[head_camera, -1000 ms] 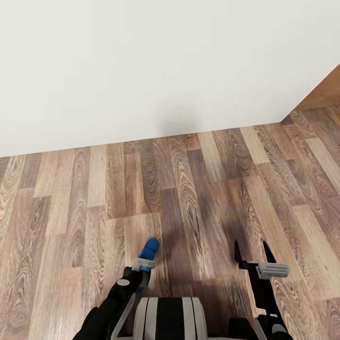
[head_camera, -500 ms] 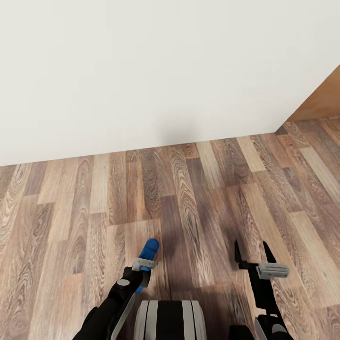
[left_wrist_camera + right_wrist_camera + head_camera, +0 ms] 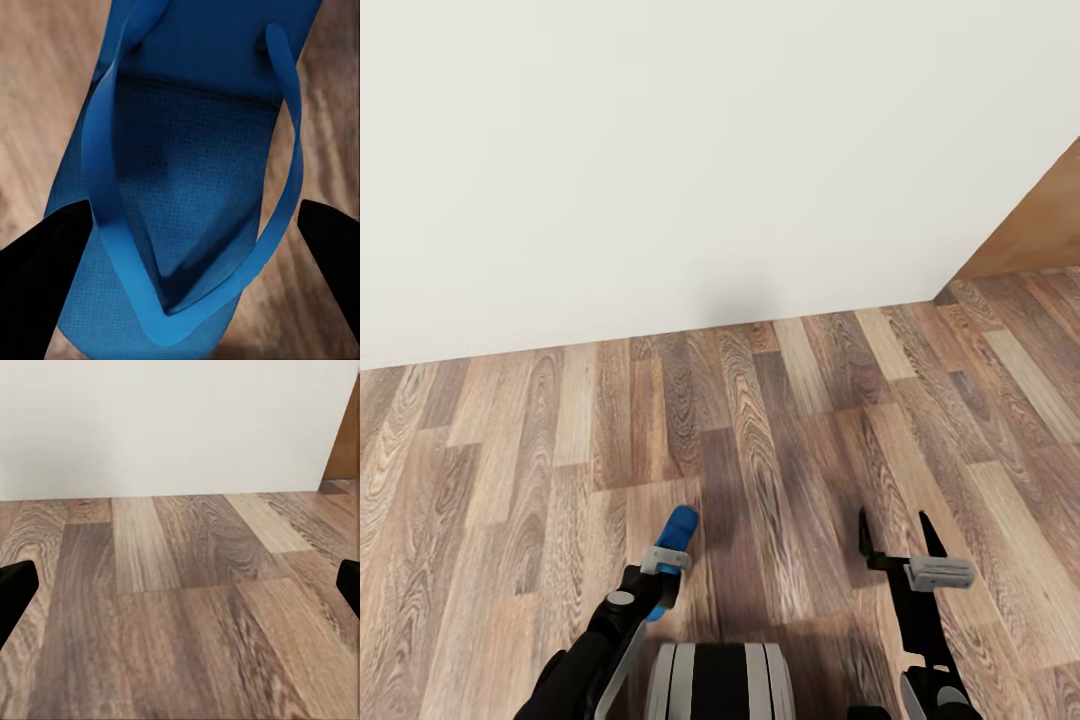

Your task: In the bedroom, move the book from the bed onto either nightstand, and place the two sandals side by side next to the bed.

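Left gripper [image 3: 665, 565] clamped on a sandal [image 3: 191, 172], right gripper [image 3: 900, 545] wide and empty; I'd turn slowly off this wall [image 3: 660, 150], keeping the sandal level.

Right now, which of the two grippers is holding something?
The left gripper: a blue sandal sits between its fingers, its blue tip poking out in the head view. The right gripper is open, with bare wood floor beyond it.
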### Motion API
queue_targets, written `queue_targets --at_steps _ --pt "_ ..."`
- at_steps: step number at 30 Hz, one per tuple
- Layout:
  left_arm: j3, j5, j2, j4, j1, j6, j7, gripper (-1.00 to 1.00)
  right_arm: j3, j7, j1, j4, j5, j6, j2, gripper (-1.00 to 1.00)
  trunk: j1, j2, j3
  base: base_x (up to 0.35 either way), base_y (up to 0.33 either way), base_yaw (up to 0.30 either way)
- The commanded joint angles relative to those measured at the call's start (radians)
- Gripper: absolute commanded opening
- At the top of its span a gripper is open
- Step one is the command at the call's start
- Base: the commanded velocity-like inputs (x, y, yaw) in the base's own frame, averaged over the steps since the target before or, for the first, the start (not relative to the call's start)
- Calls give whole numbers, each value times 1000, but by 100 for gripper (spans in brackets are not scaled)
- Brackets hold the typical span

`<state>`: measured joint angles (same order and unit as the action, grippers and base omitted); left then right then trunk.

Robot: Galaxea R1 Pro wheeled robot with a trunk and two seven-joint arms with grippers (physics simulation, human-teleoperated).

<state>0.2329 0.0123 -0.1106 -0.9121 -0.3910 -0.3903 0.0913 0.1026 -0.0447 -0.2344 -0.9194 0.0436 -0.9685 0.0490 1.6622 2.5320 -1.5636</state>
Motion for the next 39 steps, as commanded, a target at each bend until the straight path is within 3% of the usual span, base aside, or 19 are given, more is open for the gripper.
queue_targets --at_steps 1,8,13,14,15,17,22,30,36,39 --pt "2 -4 1 -2 0 -5 -8 -100 1 -4 0 0 5 -3 0 100 -1 0 3 0 0 0" --pt "-8 -25 11 -10 0 -5 -155 -100 5 -3 0 35 7 -2 6 100 -1 0 7 0 0 0" --pt "-28 -38 36 -22 0 -5 -213 -100 12 -3 0 174 7 -2 10 100 -1 0 7 0 0 0" --pt "-45 -49 40 -32 0 -5 -232 -100 13 -3 0 209 7 -2 20 100 -1 0 7 0 0 0" --pt "-79 -62 48 -40 0 -5 -262 -100 12 -3 0 235 8 -2 49 100 -1 -1 11 0 0 0" --pt "-105 -67 57 -42 0 -5 -273 -100 12 -3 1 242 8 -2 61 100 -2 -1 19 0 0 0" --pt "-147 -70 80 -43 0 -5 -285 -100 12 -3 3 247 9 -2 68 100 -5 -2 38 0 0 0" --pt "-267 -69 102 -45 0 -5 -397 -100 12 -3 4 249 9 -2 69 100 -8 -4 69 0 0 0" --pt "-277 -70 110 -45 0 -5 -432 -100 12 -3 7 249 10 -2 69 100 -11 -5 92 0 0 0" --pt "-279 -70 114 -44 0 -6 -507 -100 14 -3 8 249 16 -4 70 100 -12 -6 104 0 0 0"
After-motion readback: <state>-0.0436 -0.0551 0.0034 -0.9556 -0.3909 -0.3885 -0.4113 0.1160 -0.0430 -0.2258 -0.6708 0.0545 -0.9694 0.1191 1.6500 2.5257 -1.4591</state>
